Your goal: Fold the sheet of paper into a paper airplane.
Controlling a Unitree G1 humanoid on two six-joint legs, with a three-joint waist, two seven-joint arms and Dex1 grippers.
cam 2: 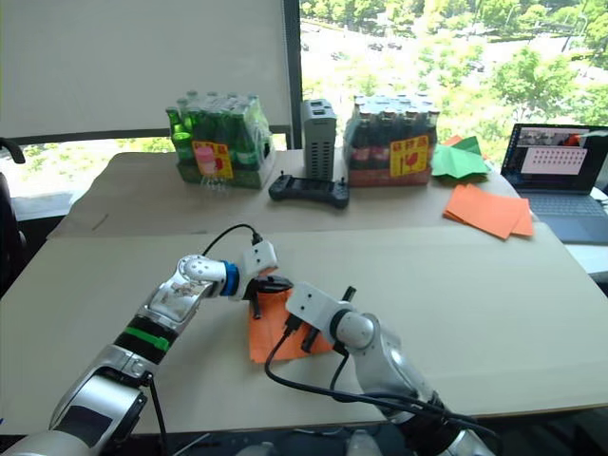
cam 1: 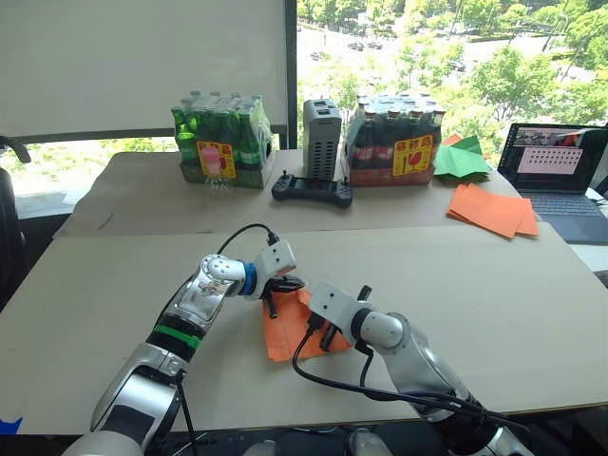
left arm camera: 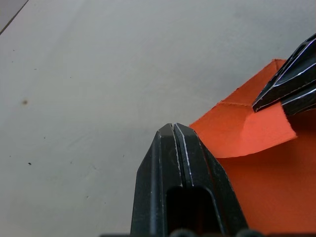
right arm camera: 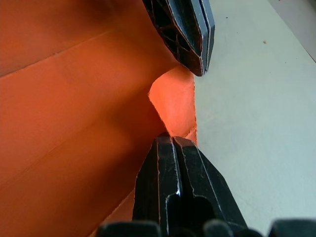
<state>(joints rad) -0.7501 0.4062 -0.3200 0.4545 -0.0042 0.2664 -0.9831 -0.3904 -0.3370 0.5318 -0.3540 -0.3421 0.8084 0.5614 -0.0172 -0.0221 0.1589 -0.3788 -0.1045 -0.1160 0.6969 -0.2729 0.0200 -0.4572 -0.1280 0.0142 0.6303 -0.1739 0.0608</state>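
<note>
The sheet of paper (cam 1: 285, 334) is bright orange and creased, and lies flat on the near table (cam 1: 494, 313) between my two arms. One corner of it is folded over into a small flap (left arm camera: 237, 131). My left gripper (left arm camera: 174, 127) is shut, with its tip on the table right at the paper's edge beside that flap. My right gripper (right arm camera: 170, 139) is also shut and points at the same corner from the other side. Its tips pinch the flap's edge. The two grippers' tips are a short gap apart. Only the right one has paper between its fingers.
On the far table stand a pack of green bottles (cam 1: 220, 142), a grey device (cam 1: 321, 138), a black controller (cam 1: 312, 190) and a pack of dark bottles (cam 1: 394, 142). At the right are green paper (cam 1: 463, 160), a stack of flat orange sheets (cam 1: 494, 209) and a laptop (cam 1: 556, 166).
</note>
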